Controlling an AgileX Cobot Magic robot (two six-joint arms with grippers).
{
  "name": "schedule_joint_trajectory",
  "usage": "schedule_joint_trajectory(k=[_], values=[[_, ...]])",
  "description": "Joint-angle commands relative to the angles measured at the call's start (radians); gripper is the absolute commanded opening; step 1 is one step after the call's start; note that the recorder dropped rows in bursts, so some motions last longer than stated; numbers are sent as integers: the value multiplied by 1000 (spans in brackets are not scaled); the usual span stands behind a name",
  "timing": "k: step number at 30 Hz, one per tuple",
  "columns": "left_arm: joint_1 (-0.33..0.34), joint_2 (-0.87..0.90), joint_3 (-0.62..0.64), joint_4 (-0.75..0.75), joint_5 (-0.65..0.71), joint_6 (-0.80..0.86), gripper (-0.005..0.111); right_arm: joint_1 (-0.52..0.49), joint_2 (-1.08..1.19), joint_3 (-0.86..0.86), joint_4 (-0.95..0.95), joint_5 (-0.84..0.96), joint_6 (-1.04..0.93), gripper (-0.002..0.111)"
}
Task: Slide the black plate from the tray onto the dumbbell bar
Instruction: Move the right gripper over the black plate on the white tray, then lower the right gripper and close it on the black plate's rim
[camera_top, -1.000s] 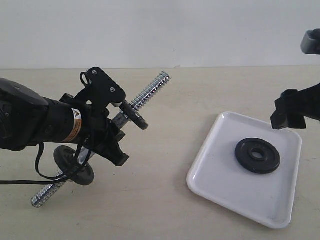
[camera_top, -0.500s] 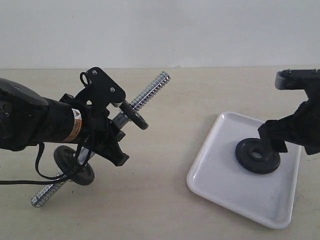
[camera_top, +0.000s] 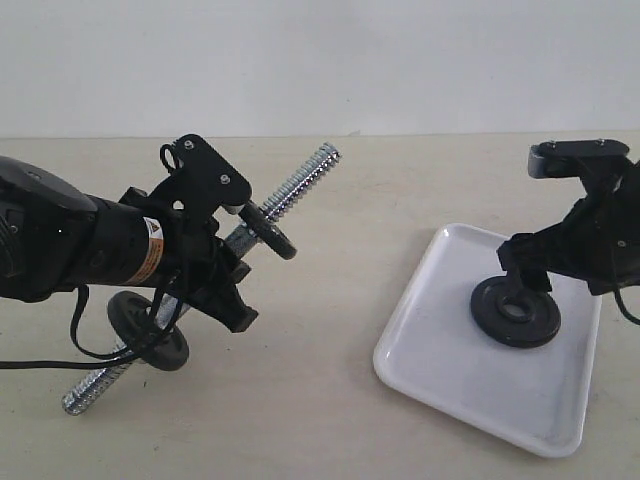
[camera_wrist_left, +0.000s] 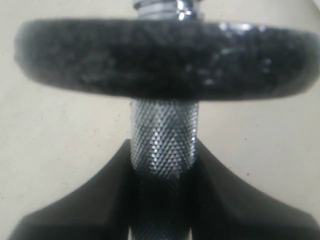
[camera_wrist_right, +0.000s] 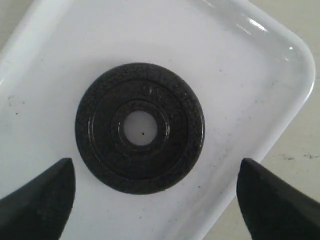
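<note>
Beige tabletop (camera_top: 330, 400) — glossy white tray (camera_top: 480, 400) holds a matte, pebbled black plate (camera_top: 545, 322).

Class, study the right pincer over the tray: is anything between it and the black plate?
Nothing visible. The black plate lies flat and alone on the white tray, and the right pincer hangs open directly over it, one finger on each side.
</note>
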Motion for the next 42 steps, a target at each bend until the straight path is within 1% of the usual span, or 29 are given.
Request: schedule_joint_trajectory(k=[1, 5, 8, 10, 13, 15, 18, 19, 21, 42], values=[[-1, -63, -45, 14, 41, 2, 4, 1, 46, -58, 5, 67, -32, 78], [-1, -63, -45, 14, 41, 2, 4, 1, 110, -105, 39, 130, -43, 78], [-1, -63, -45, 14, 41, 2, 4, 3, 125, -105, 86, 100, -67, 78], [-1, -63, -45, 14, 41, 2, 4, 27, 125, -105, 82, 79, -67, 78], [-1, -63, -45, 14, 38, 2, 4, 94, 136, -117, 73, 42, -55, 78], [-1, -63, -45, 14, 38, 2, 4, 117, 153, -134, 30, 49, -16, 78], [-1, -63, -45, 12, 38, 2, 4, 145, 197, -187, -177, 157, 142, 78], [-1, -63, -45, 12, 38, 2, 4, 145, 203, -198, -235, 191, 168, 78], [-1, -63, -45, 12, 38, 2, 4, 145, 204, -201, -273, 212, 198, 78], [-1, -63, -45, 13, 38, 2, 4, 146, 204, -201, -265, 165, 205, 78]])
